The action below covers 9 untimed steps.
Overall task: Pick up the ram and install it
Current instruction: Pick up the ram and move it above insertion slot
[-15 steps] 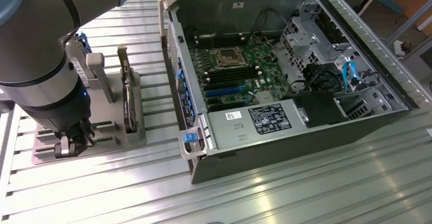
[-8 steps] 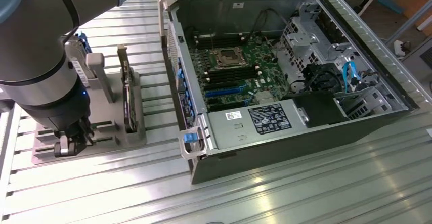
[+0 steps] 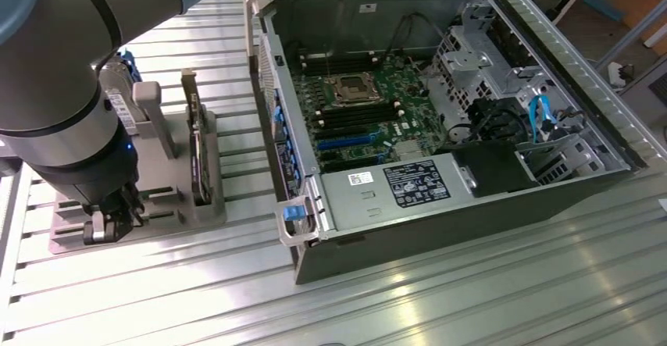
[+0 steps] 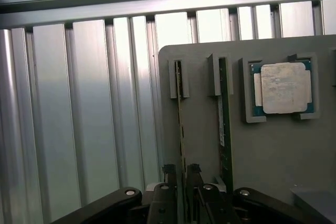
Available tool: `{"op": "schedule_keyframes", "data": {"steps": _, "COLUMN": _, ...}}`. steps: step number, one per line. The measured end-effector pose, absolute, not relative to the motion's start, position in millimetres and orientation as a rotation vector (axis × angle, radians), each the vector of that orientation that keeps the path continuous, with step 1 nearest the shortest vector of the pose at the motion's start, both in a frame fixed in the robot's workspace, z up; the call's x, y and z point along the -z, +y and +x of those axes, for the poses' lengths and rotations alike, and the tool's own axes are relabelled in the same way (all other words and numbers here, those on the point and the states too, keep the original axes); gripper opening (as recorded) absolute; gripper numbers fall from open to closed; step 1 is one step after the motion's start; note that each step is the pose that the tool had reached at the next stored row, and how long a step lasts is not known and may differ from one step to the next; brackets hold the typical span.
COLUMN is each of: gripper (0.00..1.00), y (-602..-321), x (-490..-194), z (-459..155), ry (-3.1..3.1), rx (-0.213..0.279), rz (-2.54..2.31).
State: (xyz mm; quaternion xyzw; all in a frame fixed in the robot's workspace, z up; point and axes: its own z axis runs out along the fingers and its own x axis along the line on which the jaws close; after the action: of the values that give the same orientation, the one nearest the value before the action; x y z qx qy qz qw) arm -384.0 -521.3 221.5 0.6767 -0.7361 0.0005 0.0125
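Two green ram sticks stand on edge in slots of a grey holder (image 4: 273, 156). My gripper (image 4: 181, 174) straddles the outer ram (image 4: 180, 114), its dark fingers (image 4: 169, 177) pressed close on either side of the thin board, which still sits in its slot. The second ram (image 4: 224, 119), with a white label, stands parallel beside it. In the exterior view my gripper (image 3: 109, 219) is low over the holder (image 3: 156, 221) at that view's left. The open computer case (image 3: 438, 104) lies to the right, its motherboard (image 3: 360, 108) exposed.
A processor chip (image 4: 283, 87) rests in a pocket of the holder beside the ram. An upright expansion card (image 3: 194, 135) and a silver drive with blue clips (image 3: 125, 104) stand on the same holder. The ribbed metal table (image 3: 469, 299) surrounds everything.
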Motion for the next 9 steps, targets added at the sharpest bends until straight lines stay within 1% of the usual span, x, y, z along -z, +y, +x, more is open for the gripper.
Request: {"op": "schedule_keyframes", "data": {"steps": 9, "gripper": 0.23, "y": -519.2, "x": -221.3, "z": -384.1, "ry": -2.295, "rx": -0.002, "rz": 2.109}}
